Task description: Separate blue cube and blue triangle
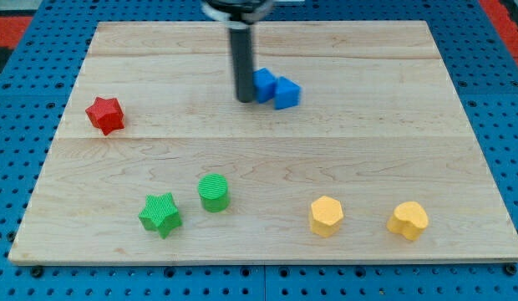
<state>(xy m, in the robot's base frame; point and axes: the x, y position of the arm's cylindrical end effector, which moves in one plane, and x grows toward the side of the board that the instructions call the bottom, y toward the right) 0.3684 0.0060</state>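
A blue cube (265, 84) and a blue triangle (286, 93) sit touching each other near the top middle of the wooden board (267, 150). The triangle is at the cube's right and slightly lower. My tip (245, 99) is at the lower end of the dark rod, right against the cube's left side. The rod hides part of the cube's left edge.
A red star (105, 114) lies at the left. A green star (160, 214) and a green cylinder (214, 192) sit at the bottom left. Two yellow blocks (327, 216) (408, 220) sit at the bottom right. A blue pegboard (17, 109) surrounds the board.
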